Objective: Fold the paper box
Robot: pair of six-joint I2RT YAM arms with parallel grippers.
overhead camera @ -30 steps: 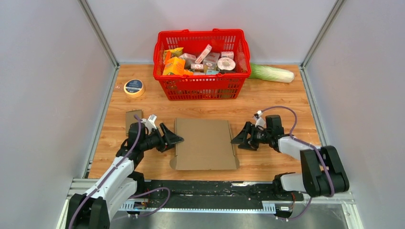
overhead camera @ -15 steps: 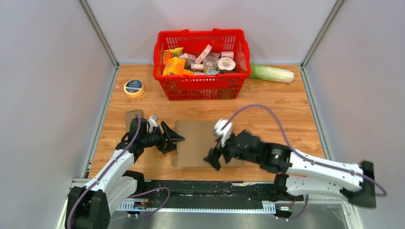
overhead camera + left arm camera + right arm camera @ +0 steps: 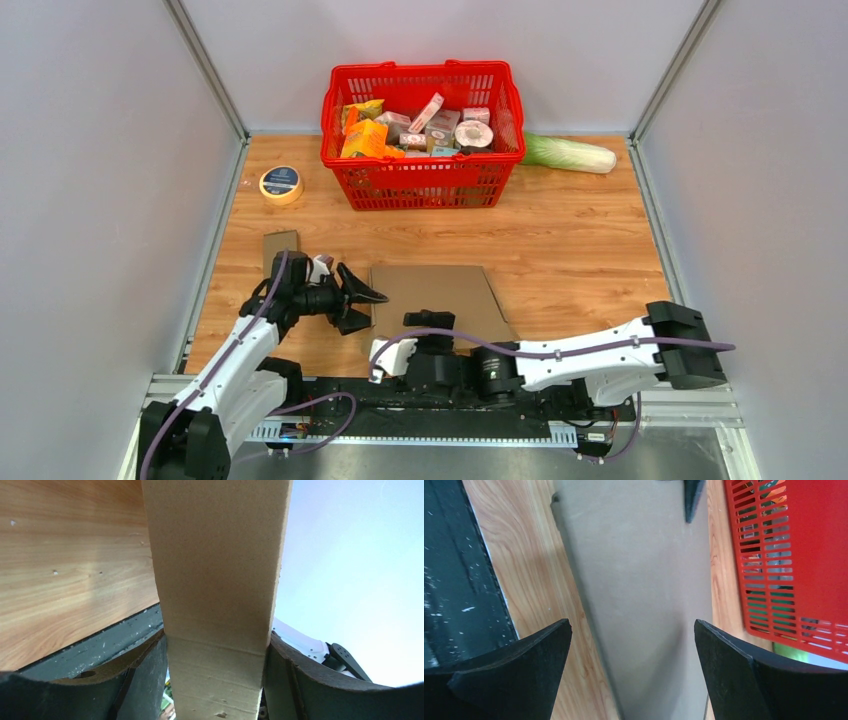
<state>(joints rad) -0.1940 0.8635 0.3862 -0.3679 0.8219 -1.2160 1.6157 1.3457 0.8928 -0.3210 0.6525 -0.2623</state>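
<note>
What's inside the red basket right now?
The red basket holds a jumble of small packages: an orange packet, a pink-and-white carton and a round item at its right. Whatever lies beneath them is covered.

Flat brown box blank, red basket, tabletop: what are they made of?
Flat brown box blank: looks like paperboard or thin cardboard, matte, with a fibrous speckled face and a pressed crease in the left wrist view. Red mesh basket: likely moulded plastic, slightly glossy, with uniform slotted grid walls. Tabletop: smooth wood-grain surface; real wood or printed laminate, can't tell.
</note>
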